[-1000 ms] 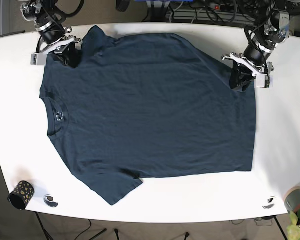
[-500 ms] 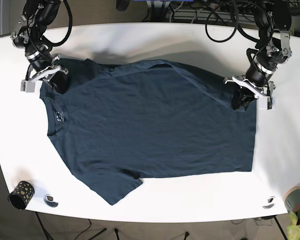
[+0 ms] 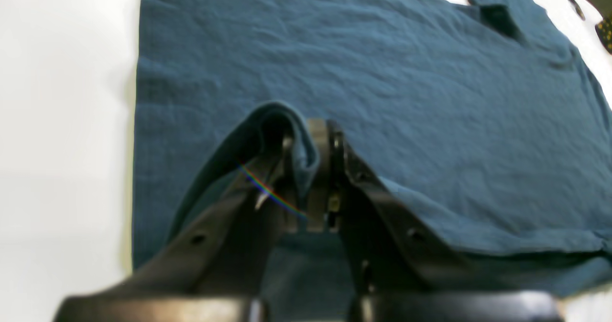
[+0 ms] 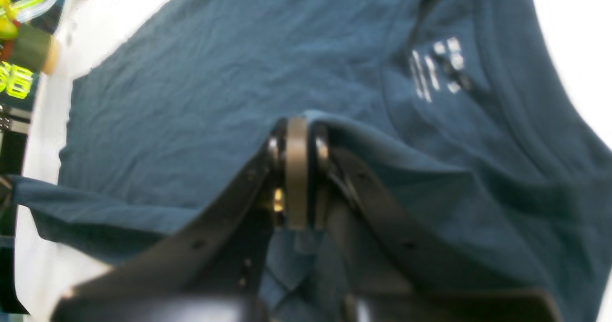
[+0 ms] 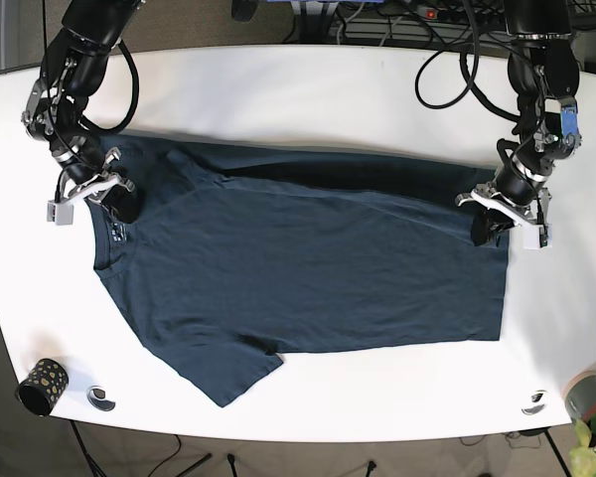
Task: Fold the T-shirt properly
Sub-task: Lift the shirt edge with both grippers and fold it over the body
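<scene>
Base view, left to right: right gripper (image 5: 117, 202) sits at the shoulder by the neckline, jaws clamped on a pinch of the navy T-shirt (image 5: 298, 268). Its wrist view confirms it: fabric bunched between the closed fingers, white neck label print (image 4: 435, 68) just beyond. The shirt lies spread across the white table (image 5: 308, 84), collar to the left, hem to the right. Left gripper (image 5: 497, 221) is at the far hem corner, jaws also shut on a fold of cloth, seen clearly in its wrist view.

Progress: first lengthwise fold looks partway done. The far long edge is lifted and carried inward, and a doubled dark band (image 5: 338, 164) runs along the top between the two grippers. Near sleeve (image 5: 228, 373) lies flat, unfolded. Left to do, by my read: lay this edge down, fold the near side, then fold across.

Hard to tell: far sleeve is tucked under the lifted edge, shape unclear. Both wrist views are blurred, and the fingertips are buried in cloth. Small patterned cup (image 5: 42, 386) sits at the table's near left corner, untouched.
</scene>
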You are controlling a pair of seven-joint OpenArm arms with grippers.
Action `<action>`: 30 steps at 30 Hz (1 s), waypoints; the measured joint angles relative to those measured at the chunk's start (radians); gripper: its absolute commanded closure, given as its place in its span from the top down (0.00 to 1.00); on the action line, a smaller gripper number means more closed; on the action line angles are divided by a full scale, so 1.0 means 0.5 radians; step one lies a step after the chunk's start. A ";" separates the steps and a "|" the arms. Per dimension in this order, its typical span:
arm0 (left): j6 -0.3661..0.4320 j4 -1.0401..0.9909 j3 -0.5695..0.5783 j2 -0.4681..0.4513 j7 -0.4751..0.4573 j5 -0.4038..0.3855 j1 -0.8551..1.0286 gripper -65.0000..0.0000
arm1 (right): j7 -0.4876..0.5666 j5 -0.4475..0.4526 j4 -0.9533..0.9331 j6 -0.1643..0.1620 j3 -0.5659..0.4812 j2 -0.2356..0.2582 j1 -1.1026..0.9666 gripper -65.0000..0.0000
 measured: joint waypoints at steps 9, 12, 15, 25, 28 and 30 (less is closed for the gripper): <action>0.000 -0.160 -0.005 0.000 -0.001 0.002 -0.123 0.00 | 0.014 0.000 -0.234 0.000 -0.004 0.063 0.233 0.00; 0.002 -0.224 -0.005 -0.002 -0.001 0.003 -0.158 0.00 | 0.010 -0.086 -0.297 0.002 -0.007 0.056 0.314 0.00; 0.001 -0.285 -0.005 -0.006 -0.002 -0.002 -0.196 0.00 | 0.005 -0.207 -0.338 0.002 -0.008 0.050 0.390 0.00; -0.002 -0.514 -0.005 -0.006 -0.001 0.001 -0.319 0.00 | 0.053 -0.458 -0.551 0.010 -0.005 0.034 0.599 0.00; -0.001 -0.555 -0.005 -0.006 -0.002 0.001 -0.346 0.00 | 0.078 -0.496 -0.656 0.008 -0.005 0.034 0.652 0.00; -0.004 -0.570 -0.005 -0.007 -0.003 -0.001 -0.352 0.00 | 0.084 -0.533 -0.725 0.008 -0.004 0.034 0.682 0.00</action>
